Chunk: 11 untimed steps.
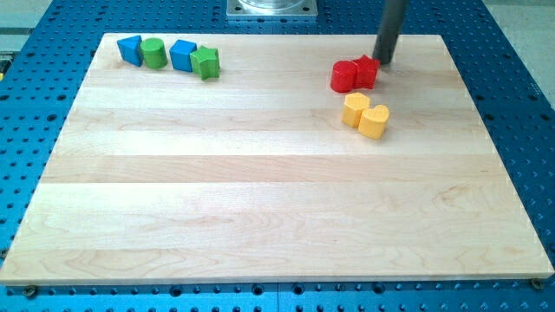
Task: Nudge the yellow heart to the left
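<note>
1. Currently my tip (383, 61), the lower end of the straight dark rod, sits on the pale wooden board (260, 199) near the view's top right. It carries no jaws, so nothing is gripped.
2. Landmark: the yellow heart-shaped block (374, 121). It lies in the board's right part, toward the view's top.
3. A yellow hexagonal block (355, 109) touches the heart on its left, slightly toward the view's top.
4. Toward the view's top from the heart are a red round block (344, 76) and a red block (366, 70) of unclear shape, touching each other.
5. My tip is just beyond that red block, well apart from the heart.
6. Far to the heart's left, at the top left corner, a row: blue block (129, 49), green round block (154, 53), blue block (183, 55), green block (206, 62).
</note>
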### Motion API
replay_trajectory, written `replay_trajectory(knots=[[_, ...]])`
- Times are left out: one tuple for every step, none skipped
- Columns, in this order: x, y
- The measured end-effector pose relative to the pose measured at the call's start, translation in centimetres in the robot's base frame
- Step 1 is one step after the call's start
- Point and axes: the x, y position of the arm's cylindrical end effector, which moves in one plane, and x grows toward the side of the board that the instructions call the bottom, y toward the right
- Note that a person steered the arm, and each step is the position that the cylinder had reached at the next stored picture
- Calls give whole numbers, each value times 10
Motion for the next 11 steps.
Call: replay_trajectory(knots=[[82,5],[103,-2],[145,-11],[152,-11],[150,-20],[150,-39],[145,-51],[144,-60],[135,-52],[120,-50],[113,12]])
